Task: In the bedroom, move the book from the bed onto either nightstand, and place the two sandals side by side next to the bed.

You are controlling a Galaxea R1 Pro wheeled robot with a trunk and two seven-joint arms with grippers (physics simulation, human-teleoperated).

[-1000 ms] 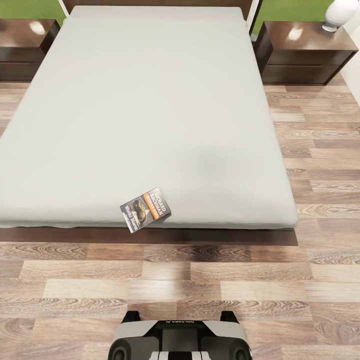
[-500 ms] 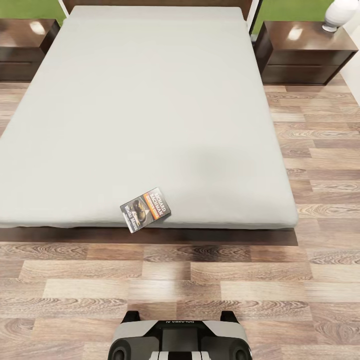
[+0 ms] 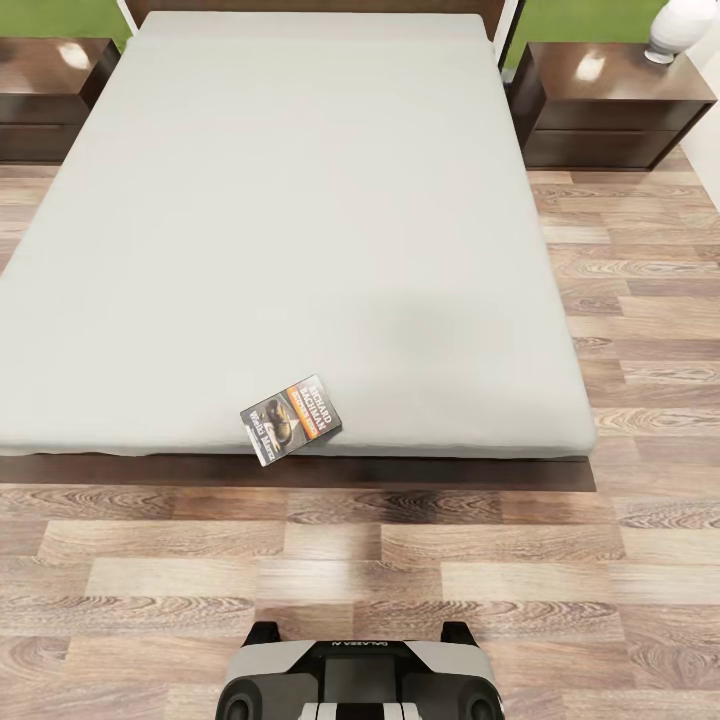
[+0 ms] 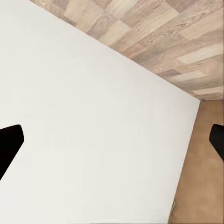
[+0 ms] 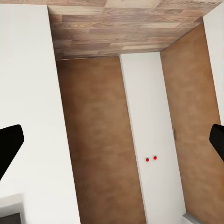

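Observation:
The book (image 3: 291, 419) lies flat at the near edge of the bed (image 3: 300, 220), its corner just over the mattress edge, straight ahead of my base (image 3: 360, 675). Two dark brown nightstands flank the headboard, one at the left (image 3: 50, 95) and one at the right (image 3: 615, 100). In the left wrist view my left gripper (image 4: 112, 144) is open, its dark fingertips (image 4: 9, 144) wide apart over a white surface. In the right wrist view my right gripper (image 5: 112, 144) is open too, with nothing between its fingertips (image 5: 9, 144). The sandals are out of view.
A white lamp (image 3: 680, 28) stands on the right nightstand. Wood-plank floor (image 3: 400, 560) runs between my base and the bed's dark frame (image 3: 300, 472), and along the bed's right side. A green wall shows beyond the headboard.

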